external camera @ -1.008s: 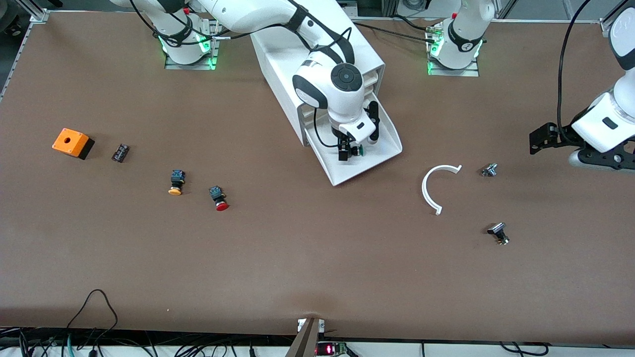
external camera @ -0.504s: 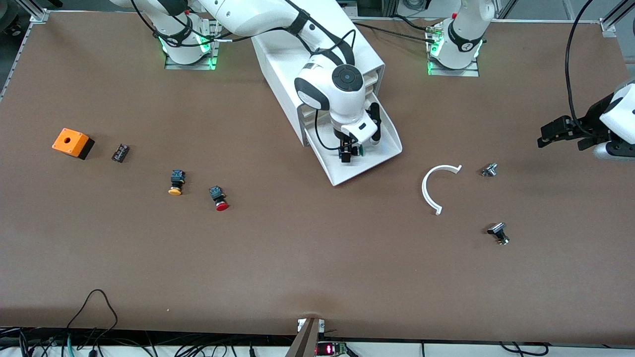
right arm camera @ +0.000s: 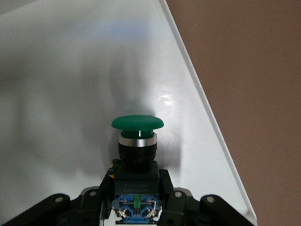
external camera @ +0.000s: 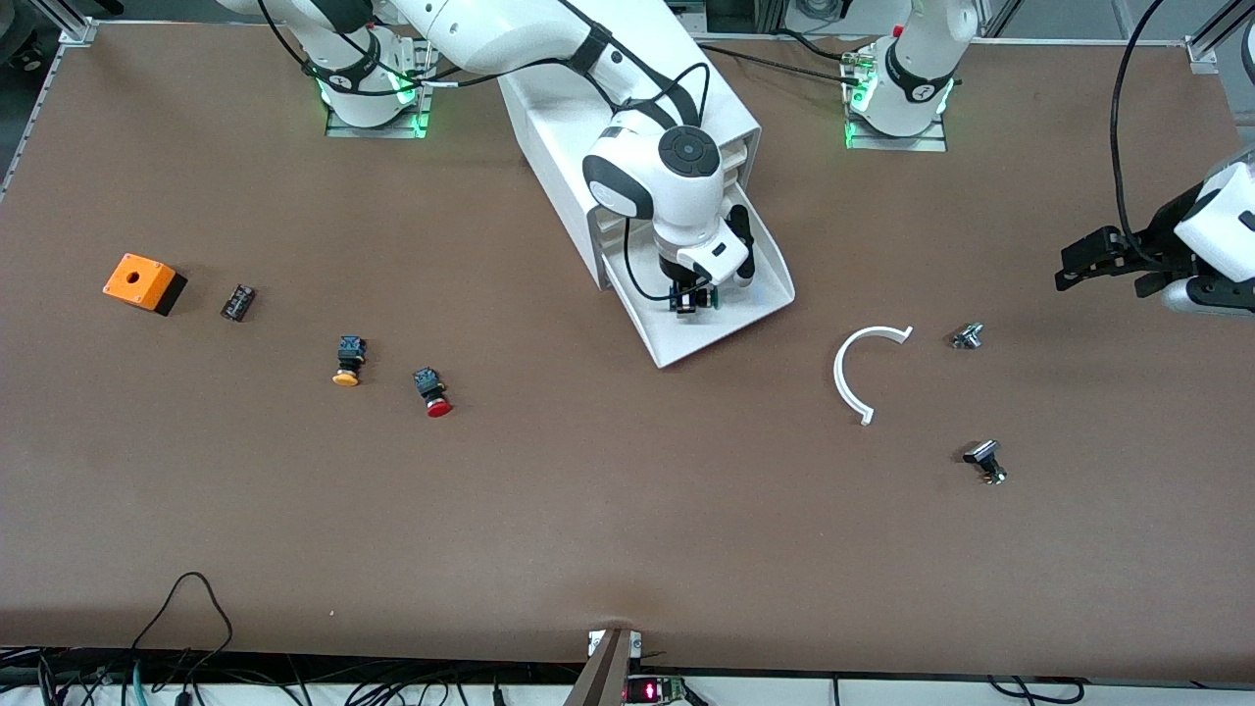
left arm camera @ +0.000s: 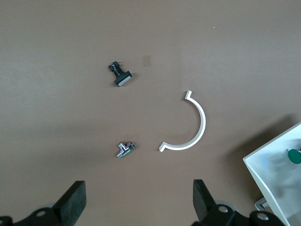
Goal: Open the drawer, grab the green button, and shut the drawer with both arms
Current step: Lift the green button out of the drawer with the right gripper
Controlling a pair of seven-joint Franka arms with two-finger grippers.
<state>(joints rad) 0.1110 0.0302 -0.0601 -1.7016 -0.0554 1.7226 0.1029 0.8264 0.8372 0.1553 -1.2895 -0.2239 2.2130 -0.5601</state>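
brown table (external camera: 588, 510); green button (right arm camera: 137, 141) clamped in right gripper (right arm camera: 136, 197), over drawer (external camera: 745, 304).

Right tool (external camera: 693, 300) now clamped on button (external camera: 708, 298); left arm (external camera: 1211, 240) stayed high.

Button (external camera: 708, 297) in open drawer (external camera: 760, 299), R end effector (external camera: 689, 300) gripping.
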